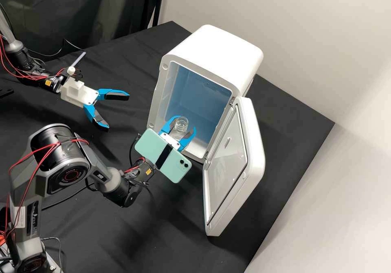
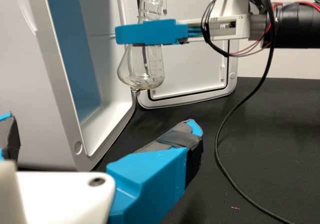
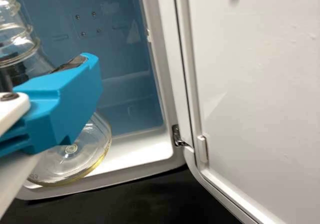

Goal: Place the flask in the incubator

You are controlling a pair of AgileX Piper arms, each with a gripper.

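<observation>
No legible text, label or number anywhere.

Bright, even room light, soft from above. The black surface [image 1: 122,61] stays dark and matt beneath it. Small glints sit on the glass flask [image 2: 142,68] and the incubator door [image 3: 250,83].

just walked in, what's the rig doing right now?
The right gripper is shut on the neck of a clear glass flask and holds it upright at the mouth of the white incubator, whose door stands open. The flask's base is at the front lip of the blue chamber; I can't tell whether it rests there. The left gripper is open and holds nothing, off to the side above the black bench.
</observation>
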